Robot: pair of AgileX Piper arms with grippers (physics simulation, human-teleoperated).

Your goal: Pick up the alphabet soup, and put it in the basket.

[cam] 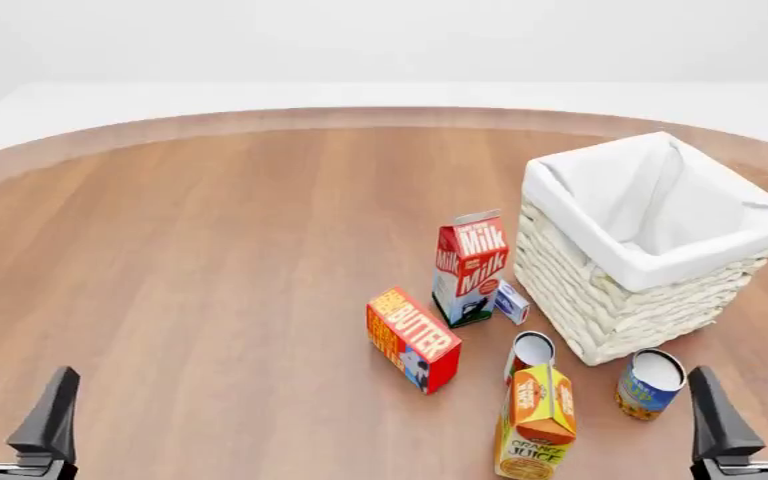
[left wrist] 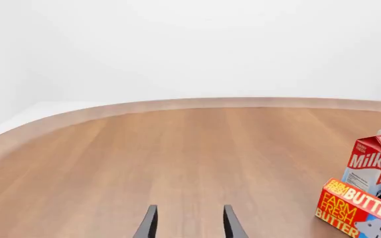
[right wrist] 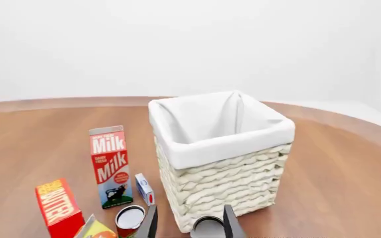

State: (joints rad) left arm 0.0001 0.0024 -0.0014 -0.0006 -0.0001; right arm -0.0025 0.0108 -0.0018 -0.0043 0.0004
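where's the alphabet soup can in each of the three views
Front view: the alphabet soup stands upright near the lower right, at the near corner of the basket.
Right wrist view: only its silvery top shows at the bottom edge, between the gripper's jaws, against the basket.
Left wrist view: the can is not in it.
Shared landmark: the milk carton appears in all three.
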